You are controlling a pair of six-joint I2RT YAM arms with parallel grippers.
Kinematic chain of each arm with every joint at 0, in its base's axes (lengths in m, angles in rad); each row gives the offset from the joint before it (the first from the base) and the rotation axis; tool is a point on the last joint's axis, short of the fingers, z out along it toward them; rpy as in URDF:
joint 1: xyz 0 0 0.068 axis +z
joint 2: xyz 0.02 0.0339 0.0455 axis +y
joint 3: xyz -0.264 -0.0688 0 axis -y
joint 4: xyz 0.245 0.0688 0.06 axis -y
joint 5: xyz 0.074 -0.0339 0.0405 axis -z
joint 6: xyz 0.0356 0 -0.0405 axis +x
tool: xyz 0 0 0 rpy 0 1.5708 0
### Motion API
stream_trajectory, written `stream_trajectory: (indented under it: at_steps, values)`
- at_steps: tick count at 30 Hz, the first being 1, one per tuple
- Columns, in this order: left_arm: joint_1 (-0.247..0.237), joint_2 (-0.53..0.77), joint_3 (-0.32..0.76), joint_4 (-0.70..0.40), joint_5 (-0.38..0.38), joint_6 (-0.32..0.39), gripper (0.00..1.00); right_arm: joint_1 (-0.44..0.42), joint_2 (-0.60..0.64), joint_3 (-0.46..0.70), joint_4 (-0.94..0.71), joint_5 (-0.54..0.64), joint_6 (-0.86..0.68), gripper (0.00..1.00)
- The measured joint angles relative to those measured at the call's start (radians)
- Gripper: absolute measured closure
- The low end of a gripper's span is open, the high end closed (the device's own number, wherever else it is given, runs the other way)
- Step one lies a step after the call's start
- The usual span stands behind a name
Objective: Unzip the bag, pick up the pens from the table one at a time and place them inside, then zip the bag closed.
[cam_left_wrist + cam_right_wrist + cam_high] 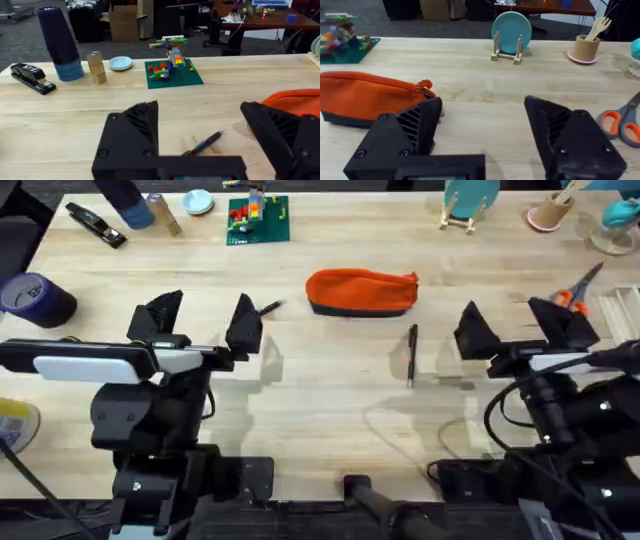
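centrally, orange bag (361,290) zipped, navy base strip, 2 slim black pens (411,355) nearby, both end effectors spread wide, empty

One orange bag (361,291) lies on the table (320,410). Two pens show: one (411,354) at five o'clock from it, another (268,308), seemingly a pen though partly hidden, at nine o'clock. One stapler (95,224) and one pair of scissors (577,290) are there too.
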Motion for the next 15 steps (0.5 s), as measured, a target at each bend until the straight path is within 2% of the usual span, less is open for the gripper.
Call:
stream_trajectory:
  at_steps: [3,7,12,15]
  values:
    - [0.0,0.017,0.014,-0.005,0.005,0.002,0.007,0.0,0.02,0.027,-0.044,0.001,0.0,0.006]
    - [0.0,0.117,0.09,-0.01,0.014,0.004,0.008,0.0,0.096,0.112,-0.102,0.005,0.0,0.005]
    - [0.0,0.32,0.241,-0.006,0.041,0.018,0.007,0.0,0.256,0.257,-0.105,0.007,0.0,0.006]
    - [0.0,0.455,0.329,-0.007,0.087,0.055,0.007,0.0,0.37,0.344,-0.108,0.007,0.0,0.006]
